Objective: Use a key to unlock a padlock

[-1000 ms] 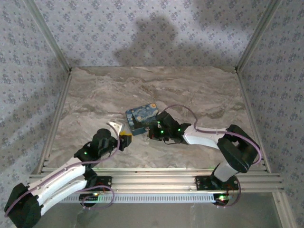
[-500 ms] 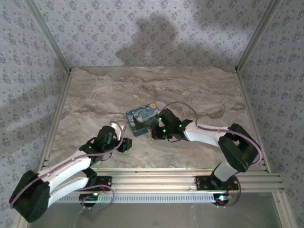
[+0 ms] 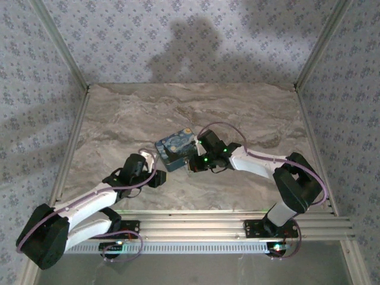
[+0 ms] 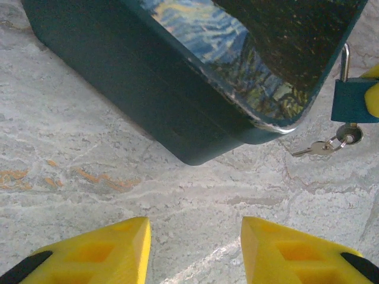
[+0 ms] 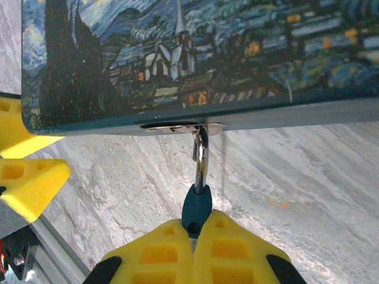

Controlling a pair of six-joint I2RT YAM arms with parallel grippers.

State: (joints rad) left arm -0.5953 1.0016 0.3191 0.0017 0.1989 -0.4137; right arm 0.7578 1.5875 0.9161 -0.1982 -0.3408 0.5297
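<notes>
1. Nearest, at 6 o'clock: hovering over the table (image 4: 89, 177) with the left gripper (image 4: 195, 248) spread wide, holding nothing.
2. Farther out, at 2 o'clock from there: hanging above the marble with the key (image 4: 314, 148), long axis 8 to 2 o'clock, ringed to the lock's base, likely nearer this arm's reach.
3. Just beyond: pressed together on the padlock (image 5: 196, 206) with the right gripper (image 5: 195, 236).
4. Farthest, at 12 o'clock: shackled to the painted box (image 4: 177, 118).

Left arm lay stretched low and forward from its base, its end effector (image 4: 195, 245) gaping, yellow fingers (image 4: 100, 251) well apart. Right arm was folded at the elbow and reached inward, its end effector (image 5: 194, 229) pinched tight on the padlock (image 5: 196, 204).
</notes>
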